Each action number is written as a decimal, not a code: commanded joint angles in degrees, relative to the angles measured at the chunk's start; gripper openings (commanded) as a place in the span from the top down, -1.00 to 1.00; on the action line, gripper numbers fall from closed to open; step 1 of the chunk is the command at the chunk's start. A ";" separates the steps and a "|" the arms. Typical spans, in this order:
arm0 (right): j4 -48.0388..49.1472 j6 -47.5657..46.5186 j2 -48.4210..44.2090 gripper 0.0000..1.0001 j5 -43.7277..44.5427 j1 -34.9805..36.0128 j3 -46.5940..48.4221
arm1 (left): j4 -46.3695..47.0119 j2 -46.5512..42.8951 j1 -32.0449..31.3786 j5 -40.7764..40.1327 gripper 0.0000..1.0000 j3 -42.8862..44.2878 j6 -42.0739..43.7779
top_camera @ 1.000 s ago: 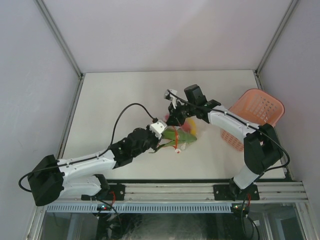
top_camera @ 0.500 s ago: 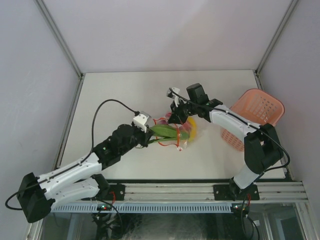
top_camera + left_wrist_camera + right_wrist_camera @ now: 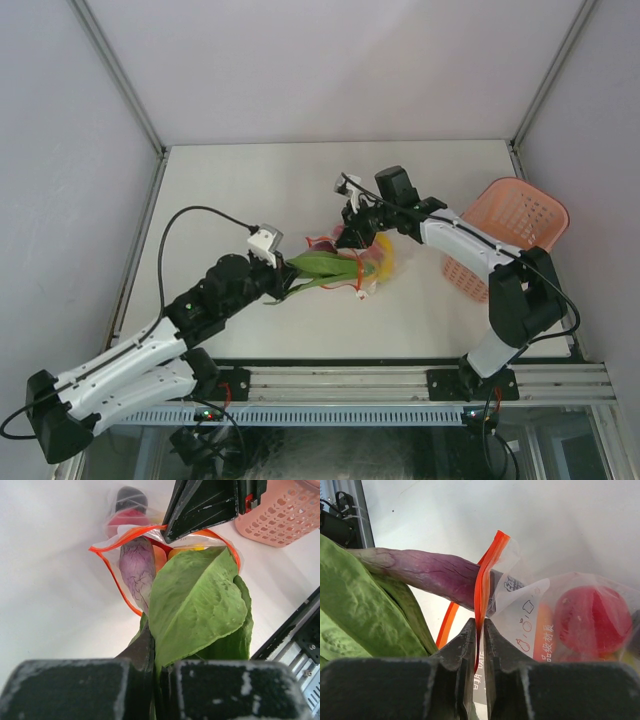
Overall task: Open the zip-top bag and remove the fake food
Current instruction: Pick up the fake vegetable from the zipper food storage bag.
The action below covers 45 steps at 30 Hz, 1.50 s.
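The bag [image 3: 368, 262] lies mid-table, a bit to the right, and its mouth is open. The right gripper [image 3: 479, 630] is almost closed and nips the orange strip [image 3: 487, 565] at the mouth. The left gripper [image 3: 159, 672] is closed tight on the greens [image 3: 197, 605], which stick partly out of the bag toward the left.

The bag looks thin, soft and slippery. It will likely slide if nobody holds it, so the stiffer strip is the best place to pinch. The greens look light and bendy (the leaf may flop), so the narrow end is the place to grab. The round toys look hard and smooth and could roll away.

Counting: one bag, one basket [image 3: 515, 225] at the right edge, two arms. Food I can see: one greens, one purple piece [image 3: 137, 570] in the mouth, one red ball [image 3: 129, 517], one dark ball [image 3: 131, 495] and something yellow [image 3: 385, 250] deeper in. More may be hidden.
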 commanded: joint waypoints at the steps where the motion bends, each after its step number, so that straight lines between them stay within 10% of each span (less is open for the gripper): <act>1: 1.85 0.77 -2.21 0.78 -3.20 -0.67 -0.15 | -2.38 -3.24 0.35 1.05 0.99 3.92 -3.42; 14: 2.19 1.55 -1.21 0.77 -3.60 -1.51 -0.13 | 8.87 0.59 4.60 7.24 0.99 -0.90 -4.82; 30: 2.70 3.12 -0.86 0.80 -5.04 -1.28 -0.14 | 37.67 10.92 4.66 15.87 1.00 -9.07 20.48; 45: 2.65 2.78 -0.09 0.80 -4.59 -0.85 -0.21 | 42.05 26.16 4.39 14.90 0.97 -10.99 29.09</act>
